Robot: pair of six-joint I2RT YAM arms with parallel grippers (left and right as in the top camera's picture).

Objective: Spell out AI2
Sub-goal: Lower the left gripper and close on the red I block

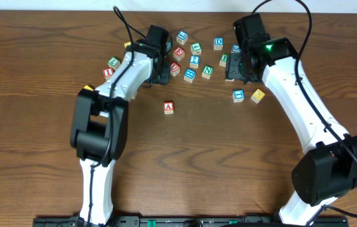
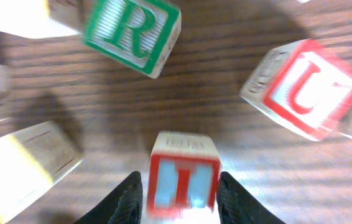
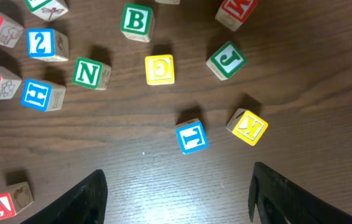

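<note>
The A block [image 1: 169, 107] sits alone on the table [image 1: 216, 157], nearest the robot. Farther out, the left gripper [image 2: 180, 202] is clamped on the I block [image 2: 183, 177]. It is probably a light, rigid wooden cube with smooth faces, best squeezed flat across opposite sides. The right gripper [image 3: 176, 193] hangs spread and empty. The 2 block [image 1: 194, 60] lies farthest, among the scattered blocks.

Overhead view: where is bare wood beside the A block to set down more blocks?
Right of the A block the wood is bare up to the blue T block. It is also bare nearer than the A block, between the left arm and the right arm. Crowded: the block cluster behind it.
</note>
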